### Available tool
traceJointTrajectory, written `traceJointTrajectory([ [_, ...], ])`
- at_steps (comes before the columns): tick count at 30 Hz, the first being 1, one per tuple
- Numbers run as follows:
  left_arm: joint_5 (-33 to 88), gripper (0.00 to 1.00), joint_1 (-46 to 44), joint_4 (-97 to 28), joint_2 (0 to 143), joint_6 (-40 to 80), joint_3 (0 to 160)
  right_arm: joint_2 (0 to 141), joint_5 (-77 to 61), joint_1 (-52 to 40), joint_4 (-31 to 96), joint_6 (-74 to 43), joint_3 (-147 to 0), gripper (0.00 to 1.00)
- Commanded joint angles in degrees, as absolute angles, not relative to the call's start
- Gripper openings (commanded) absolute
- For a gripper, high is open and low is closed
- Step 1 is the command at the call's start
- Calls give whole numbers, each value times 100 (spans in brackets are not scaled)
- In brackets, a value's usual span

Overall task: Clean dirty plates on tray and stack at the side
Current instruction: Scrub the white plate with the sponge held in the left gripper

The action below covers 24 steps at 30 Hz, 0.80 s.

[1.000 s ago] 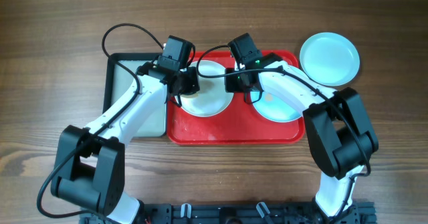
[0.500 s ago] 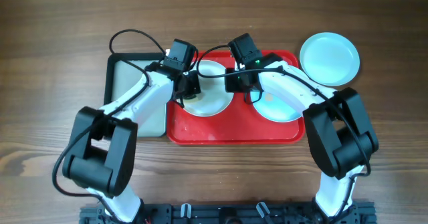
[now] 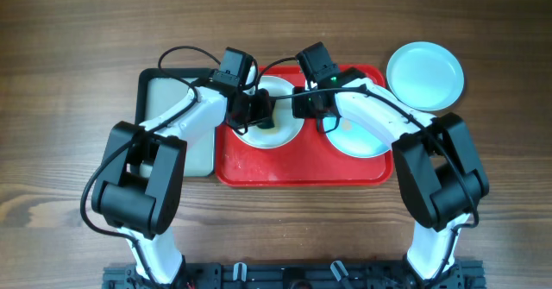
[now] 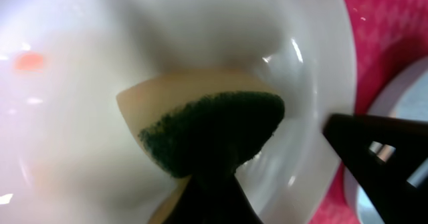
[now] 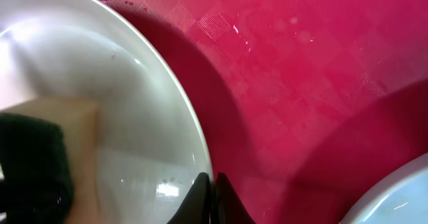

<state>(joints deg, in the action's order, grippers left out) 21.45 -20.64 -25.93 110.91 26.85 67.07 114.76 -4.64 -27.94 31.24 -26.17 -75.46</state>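
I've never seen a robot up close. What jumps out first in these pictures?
The eye lands on the white plate on the red tray: the left gripper presses a green-faced sponge into it while the right gripper pinches its rim. A pale blue plate sits alone on the wooden table, just off the tray's far right corner.

We see the red tray (image 3: pixel 302 170) lying flat, a white plate (image 3: pixel 285 127) with an orange speck (image 4: pixel 28 61) on its left half and a pale-blue plate (image 3: pixel 362 142) on its right. A second pale-blue plate (image 3: pixel 424 75) sits just beside its far-right corner.
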Motion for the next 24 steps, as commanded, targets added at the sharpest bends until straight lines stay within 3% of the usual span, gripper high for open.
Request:
traceJointTrajectory([
  [1,2611,4,-2088,-2663,10685,2571,6969,11358,-421,-2808,3129,-2700,-7581,4],
  [10,851,4,-2088,-3315,9850,2571,6976,11358,-421,-2808,3116,-2698,-7583,4],
  [24,443,4,-2073,-3063,10973,2296,6949,11358,-423,-2808,3116,-2696,-7581,4],
])
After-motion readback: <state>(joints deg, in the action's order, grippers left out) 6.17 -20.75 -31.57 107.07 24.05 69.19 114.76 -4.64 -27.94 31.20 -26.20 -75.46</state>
